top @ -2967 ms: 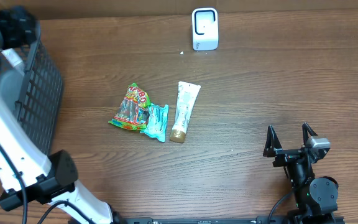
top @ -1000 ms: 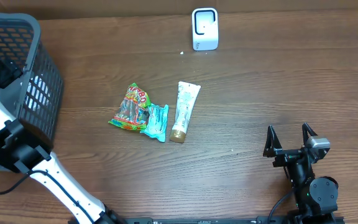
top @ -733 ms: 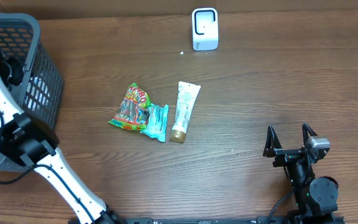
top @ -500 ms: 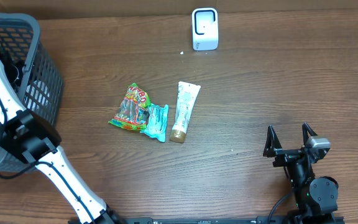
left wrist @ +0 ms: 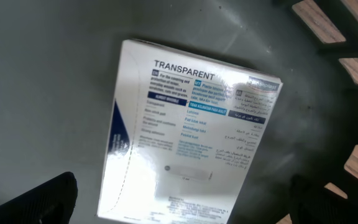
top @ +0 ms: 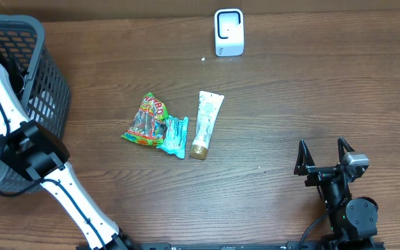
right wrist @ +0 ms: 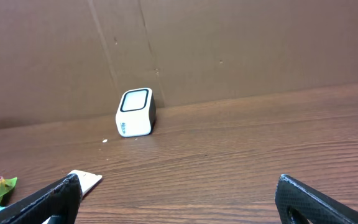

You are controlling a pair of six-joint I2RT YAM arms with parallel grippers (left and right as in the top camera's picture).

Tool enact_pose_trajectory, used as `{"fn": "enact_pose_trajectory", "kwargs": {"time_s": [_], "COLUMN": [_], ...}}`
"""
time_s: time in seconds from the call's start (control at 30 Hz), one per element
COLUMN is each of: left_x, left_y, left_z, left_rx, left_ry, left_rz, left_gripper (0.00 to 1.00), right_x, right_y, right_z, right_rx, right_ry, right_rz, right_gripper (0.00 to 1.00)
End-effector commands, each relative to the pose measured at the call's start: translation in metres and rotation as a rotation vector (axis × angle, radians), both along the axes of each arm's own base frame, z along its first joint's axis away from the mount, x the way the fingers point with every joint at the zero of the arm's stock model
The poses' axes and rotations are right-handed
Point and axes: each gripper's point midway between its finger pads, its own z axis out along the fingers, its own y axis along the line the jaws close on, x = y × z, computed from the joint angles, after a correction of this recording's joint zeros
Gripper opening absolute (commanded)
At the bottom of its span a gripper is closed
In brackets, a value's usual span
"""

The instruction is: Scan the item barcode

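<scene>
My left gripper hangs spread wide and empty over the box, which lies flat on the basket floor. The right gripper sits parted too, holding nothing. My worry: the box is flat and broad, so the jaws could skate off it or snag the basket wall.

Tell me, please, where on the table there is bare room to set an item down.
Bare wood runs between the scanner and the tube, and from the tube to the right gripper. Crowded: candy bag, teal packet and tube clustered.
</scene>
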Motion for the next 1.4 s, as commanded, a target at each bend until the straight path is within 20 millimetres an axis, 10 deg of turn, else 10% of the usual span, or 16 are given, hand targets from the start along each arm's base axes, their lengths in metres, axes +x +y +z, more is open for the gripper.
{"fn": "enact_pose_trajectory", "kwargs": {"time_s": [0.0, 1.37], "left_x": [-0.006, -0.023], "left_y": [-0.004, -0.008], "left_z": [-0.023, -0.070], "left_rx": [-0.006, -0.028], "left_ry": [0.065, 0.160], "left_rz": [-0.029, -0.020], "left_gripper": [1.00, 0.97], "right_x": [0.000, 0.000], "right_y": [0.000, 0.000], "right_z": [-0.002, -0.002], "right_rx": [-0.003, -0.003], "right_ry": [-0.002, -0.002], "right_rz": [-0.003, -0.003], "right_gripper": [1.00, 1.00]}}
